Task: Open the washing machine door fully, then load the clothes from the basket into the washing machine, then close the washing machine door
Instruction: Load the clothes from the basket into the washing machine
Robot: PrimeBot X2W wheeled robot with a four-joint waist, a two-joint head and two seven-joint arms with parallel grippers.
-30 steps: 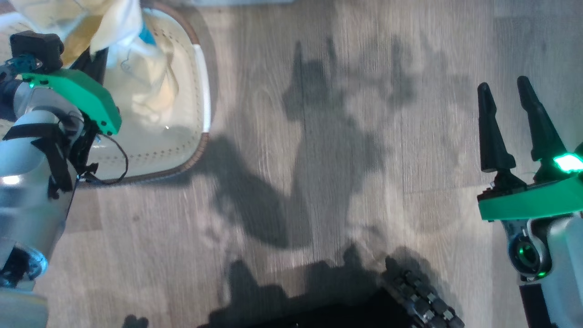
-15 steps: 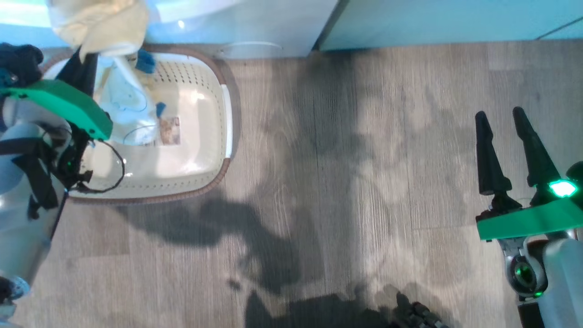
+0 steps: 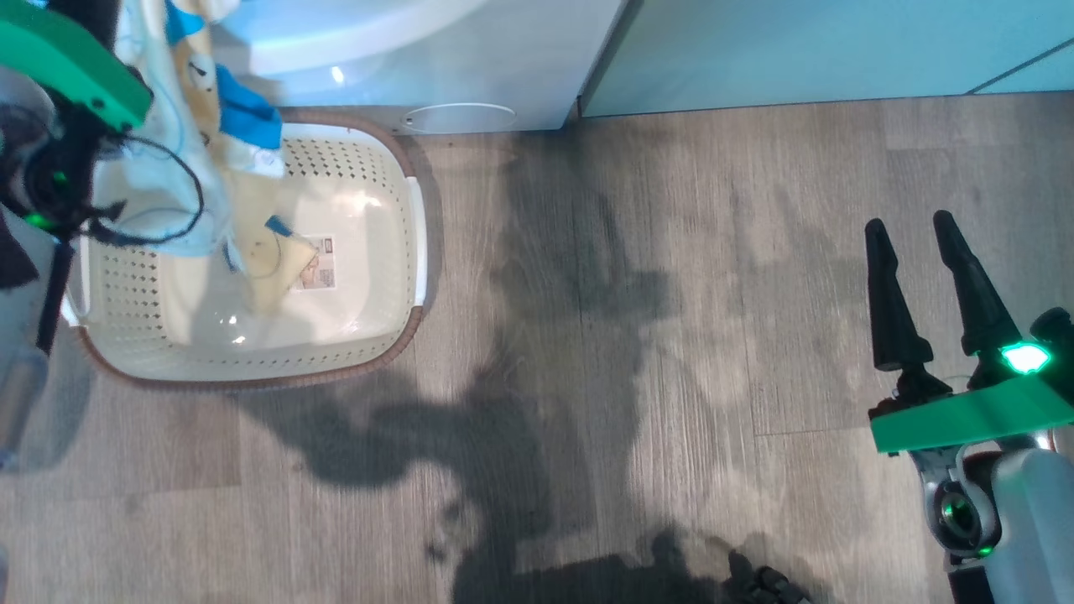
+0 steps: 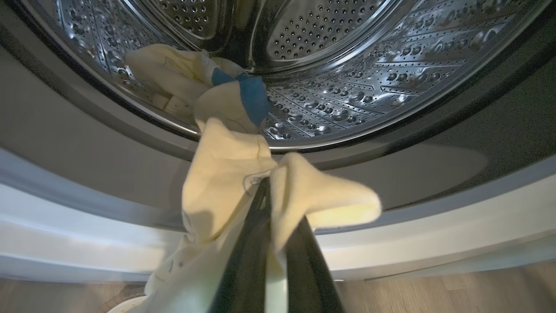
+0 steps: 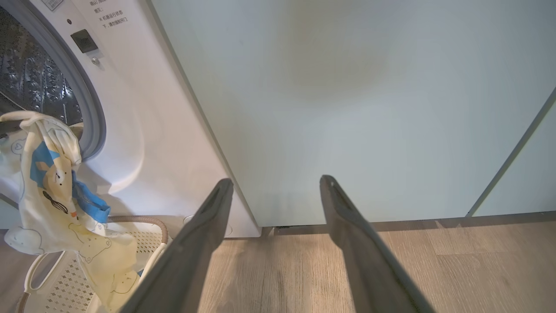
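Pale yellow clothes (image 4: 226, 174) with bear outlines and a blue patch, pinched in the left tool (image 4: 263, 184), which is clamped tight on the fabric. Top end drapes over the drum lip of the washing machine (image 5: 143, 130); lower end hangs into the basket (image 3: 361, 344) at its far left corner. Basket sits on the grey wood floor (image 3: 629, 294) just in front of the washer. The right tool (image 3: 908, 221) is spread wide, holding nothing, over the floor. Pale green cabinets (image 5: 347, 108) beside the washer.
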